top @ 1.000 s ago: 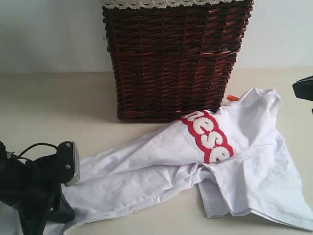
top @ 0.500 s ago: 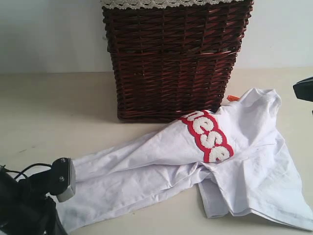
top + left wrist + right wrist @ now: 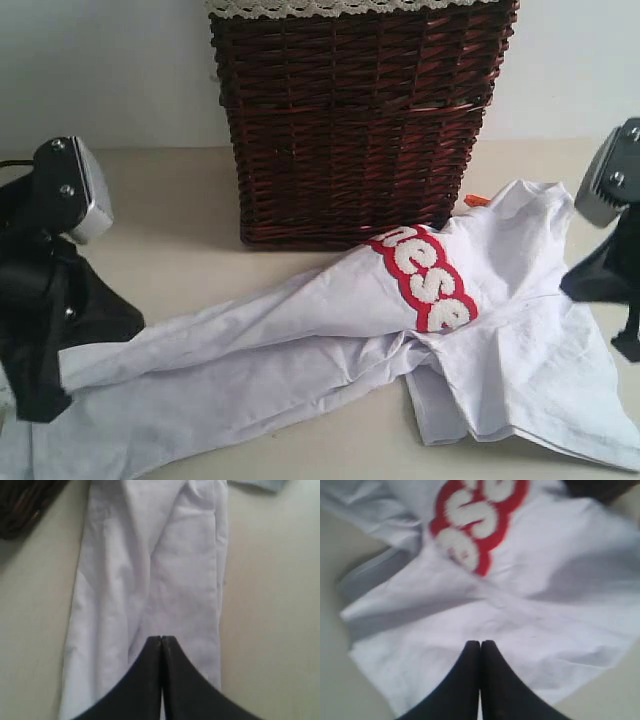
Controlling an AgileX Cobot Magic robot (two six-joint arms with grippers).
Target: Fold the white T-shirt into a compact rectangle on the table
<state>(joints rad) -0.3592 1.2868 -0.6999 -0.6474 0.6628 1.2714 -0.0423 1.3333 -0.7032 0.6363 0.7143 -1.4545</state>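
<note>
The white T-shirt [image 3: 330, 340] is lying crumpled on the table [image 3: 150, 200]. In the exterior view it is stretching from the near left corner across to the right, just in front of the dark wicker basket [image 3: 360, 120] standing at the back. Its red-outlined letters [image 3: 430, 278] are facing up right of the middle, and a small orange tag [image 3: 476, 200] is peeking out beside the basket's lower right corner. The left gripper [image 3: 161, 639] is sitting over the long, narrow, bunched left end of the shirt with its jaws pressed fully together, and no cloth is showing between them. The right gripper [image 3: 480, 643] is hanging above the wider right part of the shirt, near the letters, its jaws likewise closed tight and gripping nothing visible. Bare table is showing on both sides of the cloth.
</note>
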